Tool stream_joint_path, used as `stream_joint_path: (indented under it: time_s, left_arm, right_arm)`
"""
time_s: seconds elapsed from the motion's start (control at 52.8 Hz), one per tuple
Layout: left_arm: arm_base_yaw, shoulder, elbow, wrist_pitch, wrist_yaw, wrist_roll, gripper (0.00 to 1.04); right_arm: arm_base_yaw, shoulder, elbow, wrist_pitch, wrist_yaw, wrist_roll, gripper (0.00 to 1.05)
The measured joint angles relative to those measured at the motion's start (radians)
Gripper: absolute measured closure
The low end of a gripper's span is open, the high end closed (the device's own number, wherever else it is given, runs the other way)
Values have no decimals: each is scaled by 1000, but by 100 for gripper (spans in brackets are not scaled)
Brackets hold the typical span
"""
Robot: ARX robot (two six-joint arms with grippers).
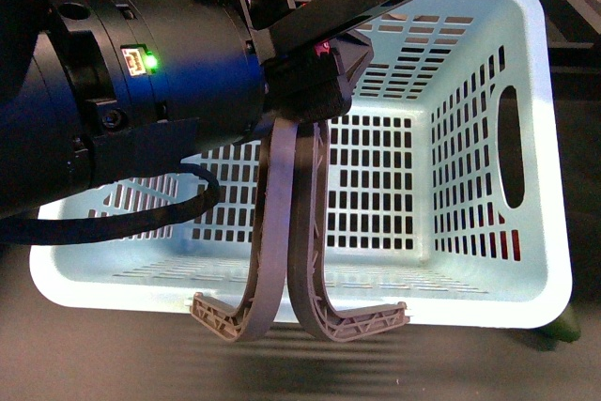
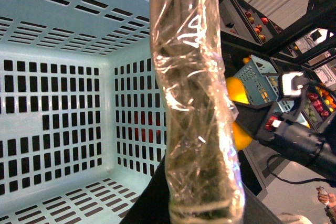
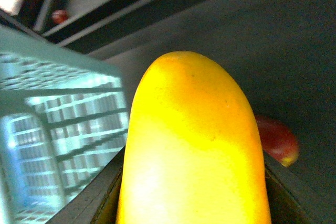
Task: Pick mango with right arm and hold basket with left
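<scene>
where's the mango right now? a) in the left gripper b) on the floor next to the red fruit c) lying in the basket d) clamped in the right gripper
d: the right wrist view shows the mango between the fingers of the right gripper, and the left wrist view shows it outside the basket.

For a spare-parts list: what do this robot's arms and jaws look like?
The left arm is a fat black cylinder with a lit green LED, a black cable looping beneath and an angular black screwed housing. One jaw is wrapped in crinkled clear film. The right arm is black too, with red details.
</scene>
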Motion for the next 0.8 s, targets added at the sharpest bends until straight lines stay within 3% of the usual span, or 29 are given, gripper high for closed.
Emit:
stream_joint_path:
  time_s: [0.114,0.265,0.682,0.796]
  left_arm:
    - [0,0,0,0,0,0,98]
    - [0,0,0,0,0,0,98]
    - [0,0,0,0,1,0,98]
    - [0,0,0,0,1,0,98]
  right_arm:
    - [157,-215,-45,-25,-4,79,48]
    - [344,-268,-26,-42,91,119,48]
    - [557,-29,121,-53,315,144,48]
    - [574,-32,126,-42,308,154,34]
